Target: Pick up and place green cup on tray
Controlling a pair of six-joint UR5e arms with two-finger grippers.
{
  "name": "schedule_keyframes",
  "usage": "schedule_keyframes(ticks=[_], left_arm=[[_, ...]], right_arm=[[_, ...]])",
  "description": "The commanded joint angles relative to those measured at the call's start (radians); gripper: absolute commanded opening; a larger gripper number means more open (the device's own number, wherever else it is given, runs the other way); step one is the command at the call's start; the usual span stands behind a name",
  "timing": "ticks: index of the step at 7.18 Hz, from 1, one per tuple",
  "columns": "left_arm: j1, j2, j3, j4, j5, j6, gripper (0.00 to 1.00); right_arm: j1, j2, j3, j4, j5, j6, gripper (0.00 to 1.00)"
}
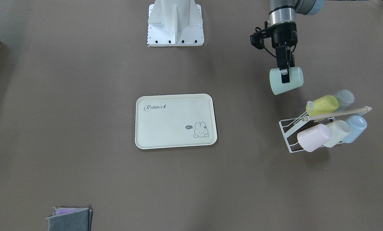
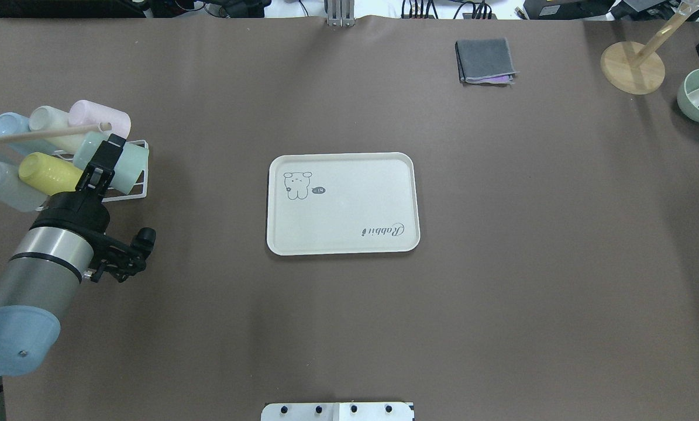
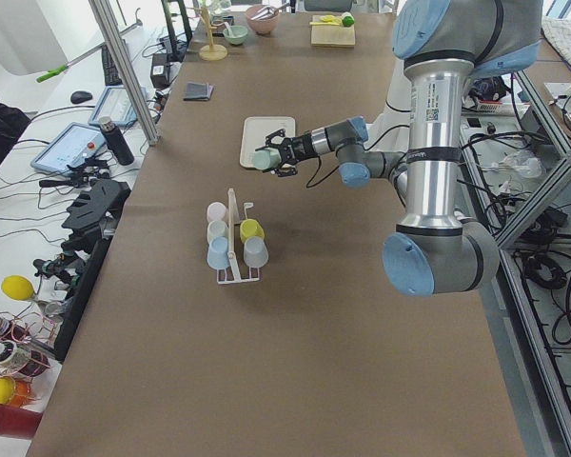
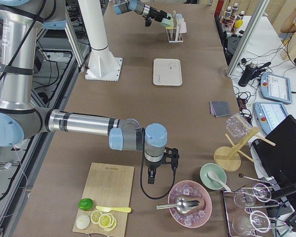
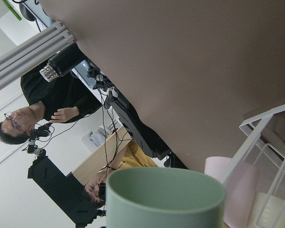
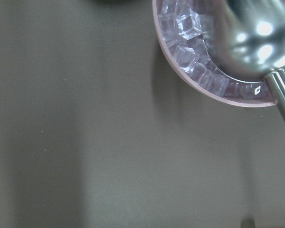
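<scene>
Left claw (image 1: 285,74): jaws closed to a wide gap across the body of the green cup (image 1: 287,81), near its rim. Neither finger sits inside the mouth. The cup hangs on its side, clear of the table. It touches nothing but the claw.

Position: the cup is just beside the rack (image 1: 285,136) on the robot's side. It is apart from the yellow cup (image 1: 322,104) and from the rod (image 1: 338,113) that tops the rack. The tray (image 1: 172,122) lies well apart, toward the middle of the table, with nothing on it.

Step in hand, as judged: carrying the cup across to the tray.

Recommendations:
- Draw away from the rack first, so the cup does not catch the rod or the neighbouring cups.
- Keep the present height until the cup is over the tray's flat floor, inside the rim.
- Turn the wrist so the cup stands level before lowering.
- Release only when the cup rests on the tray; a drop from a tilt is likely to roll it.

Right claw (image 4: 151,175): hangs near the ice bowl at the table's far end; whether it is open cannot be told.
</scene>
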Motion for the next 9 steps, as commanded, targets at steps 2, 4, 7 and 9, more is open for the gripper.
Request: schedule_keyframes(ticks=[2,4,7,9], left_arm=[[-0.08,-0.003,-0.001,0.012,-0.179,-0.131,0.0],[-0.075,-0.002,-0.004,0.012,-0.194,-0.373,0.0],[-0.051,0.025,0.011,-0.007,-0.3,-0.751,0.0],[-0.058,-0.107,0.046,0.016,-0.405,-0.753,0.0]], right_arm=[[0.0,0.0,0.0,0.001,0.0,0.0,1.0],[0.0,0.0,0.0,-0.001,0.0,0.0,1.0],[0.0,0.0,0.0,-0.001,0.0,0.0,1.0],[0.0,0.0,0.0,-0.001,0.002,0.002,1.0]])
